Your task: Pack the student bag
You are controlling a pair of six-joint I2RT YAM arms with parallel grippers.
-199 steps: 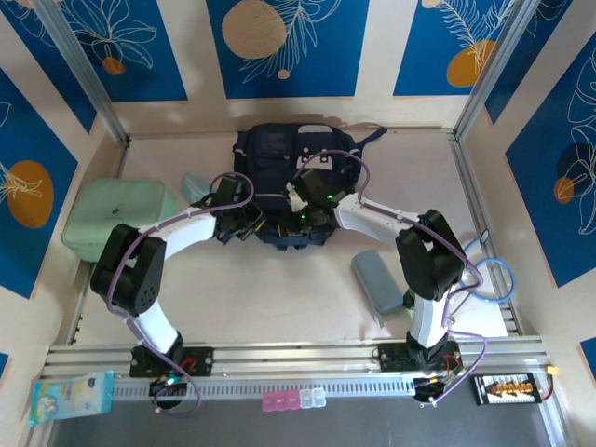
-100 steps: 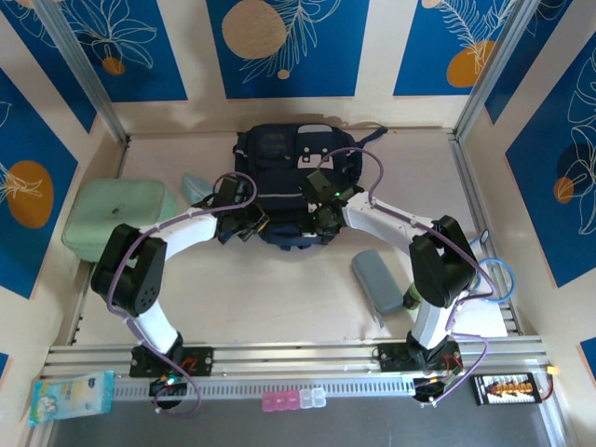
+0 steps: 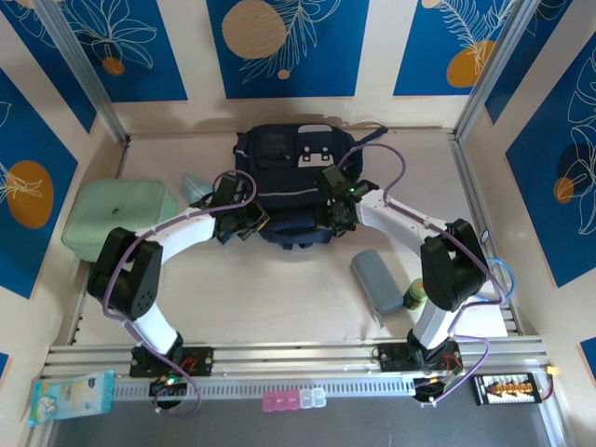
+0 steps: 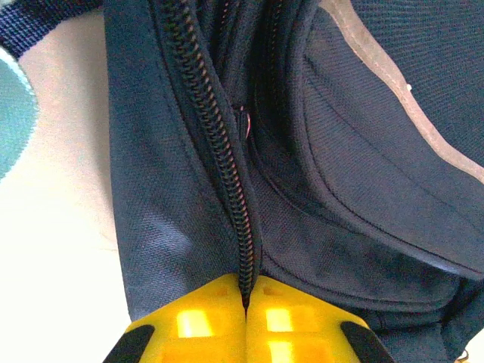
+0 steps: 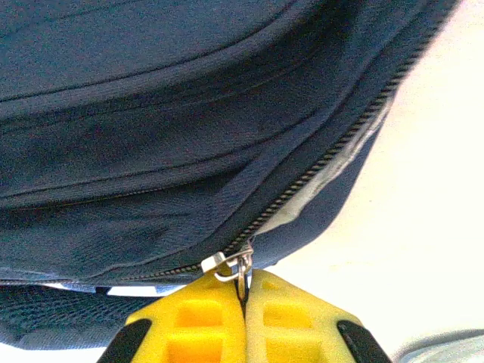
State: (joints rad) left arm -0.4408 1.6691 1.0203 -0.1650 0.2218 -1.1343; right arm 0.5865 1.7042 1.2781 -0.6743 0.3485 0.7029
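Two grips hold the large dark navy fabric student bag (image 3: 293, 177), which lies flat at the far middle of the pale table (image 3: 279, 298). Your left gripper (image 4: 246, 291) has its yellow fingers pinched together on the black zip line at the bag's near left corner. Your right gripper (image 5: 243, 286) is clamped on the small silver metal zip pull (image 5: 227, 265) at the near right corner. The zip's long axis runs left to right along the bag's near edge, between the two grippers, so your right arm has the moving part and your left looks set to anchor the fabric. The mint-green rounded case (image 3: 116, 216) sits well apart on the left. The grey-blue pencil pouch (image 3: 377, 279) lies on the near side, close beside your right arm, so room looks tightest there.
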